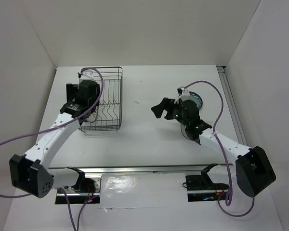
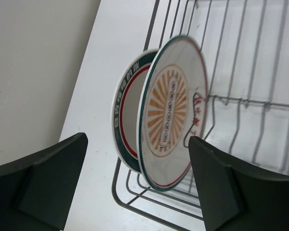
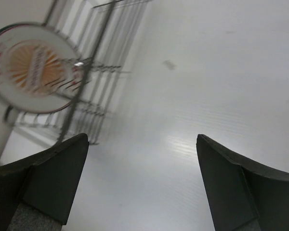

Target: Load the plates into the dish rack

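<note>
My left pincer (image 2: 137, 185) is spread at the dark wire rack (image 1: 121, 91) near the far-left corner. Inside it the round, glossy sunburst plate (image 2: 171, 120) and red-rimmed plate (image 2: 127, 115) stand on edge. My right pincer (image 3: 142, 183) is spread too. A patterned plate (image 1: 195, 100) lies toward the right edge.

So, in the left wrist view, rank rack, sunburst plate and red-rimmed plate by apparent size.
Largest: rack.
Then sunburst plate and red-rimmed plate: alike in outline, the red-rimmed one mostly hidden behind and slightly farther, so unranked.
</note>
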